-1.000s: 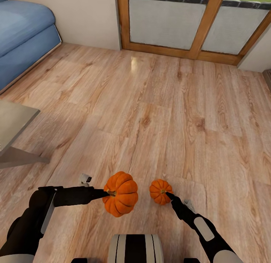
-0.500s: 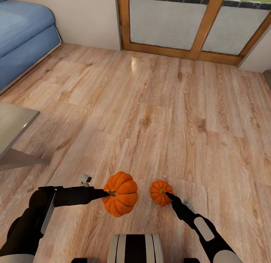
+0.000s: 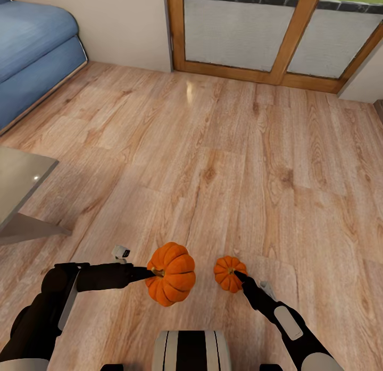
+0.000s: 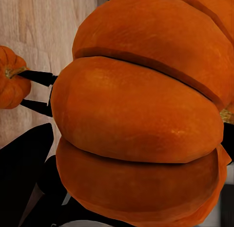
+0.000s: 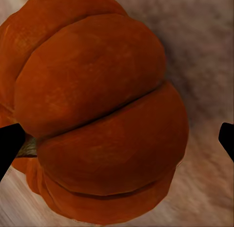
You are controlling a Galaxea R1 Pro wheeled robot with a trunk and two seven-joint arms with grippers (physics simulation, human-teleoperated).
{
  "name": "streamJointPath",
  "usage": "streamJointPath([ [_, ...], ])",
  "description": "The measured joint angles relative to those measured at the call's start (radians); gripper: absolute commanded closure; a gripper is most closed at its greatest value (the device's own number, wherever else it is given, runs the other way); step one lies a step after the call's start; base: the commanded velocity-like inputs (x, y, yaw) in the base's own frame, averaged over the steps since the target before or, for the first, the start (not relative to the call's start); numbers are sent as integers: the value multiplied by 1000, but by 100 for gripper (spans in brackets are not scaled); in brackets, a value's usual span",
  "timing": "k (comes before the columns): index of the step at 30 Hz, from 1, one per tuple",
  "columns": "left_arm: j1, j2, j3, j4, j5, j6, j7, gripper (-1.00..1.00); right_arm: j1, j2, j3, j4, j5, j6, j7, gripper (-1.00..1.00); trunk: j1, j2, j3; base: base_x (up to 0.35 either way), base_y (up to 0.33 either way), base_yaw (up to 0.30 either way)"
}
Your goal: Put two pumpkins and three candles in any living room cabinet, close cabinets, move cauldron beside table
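At the bottom of the head view, the left gripper (image 3: 150, 273) has its fingers spread wide around the larger pumpkin (image 3: 171, 273), held above the wooden floor (image 3: 229, 169). Just right of it, the right gripper (image 3: 238, 276) is wide open over the smaller pumpkin (image 3: 230, 273) on the floor. At the left edge, the corner of the glass worktop (image 3: 18, 177) shows. Farther, upper left, sits a blue sofa (image 3: 32, 47). Along the top runs a wood-framed glass door (image 3: 276, 33).
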Motion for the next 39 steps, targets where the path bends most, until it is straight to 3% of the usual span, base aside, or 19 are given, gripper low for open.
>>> streamJointPath([
  [5,0,0,-1,0,-2,0,2,100,0,0,-1,-1,-10,2,2,-100,0,0,0,83,24,0],
  [6,0,0,-1,0,1,0,1,100,0,0,-1,-1,-8,1,-1,100,0,0,0,9,2,0],
  [30,0,-3,-1,0,3,0,-2,100,0,0,0,0,-4,4,2,100,0,0,0,0,0,0],
  [39,0,-3,-1,0,3,1,-2,100,0,0,0,0,0,3,0,100,-3,1,23,0,0,0],
])
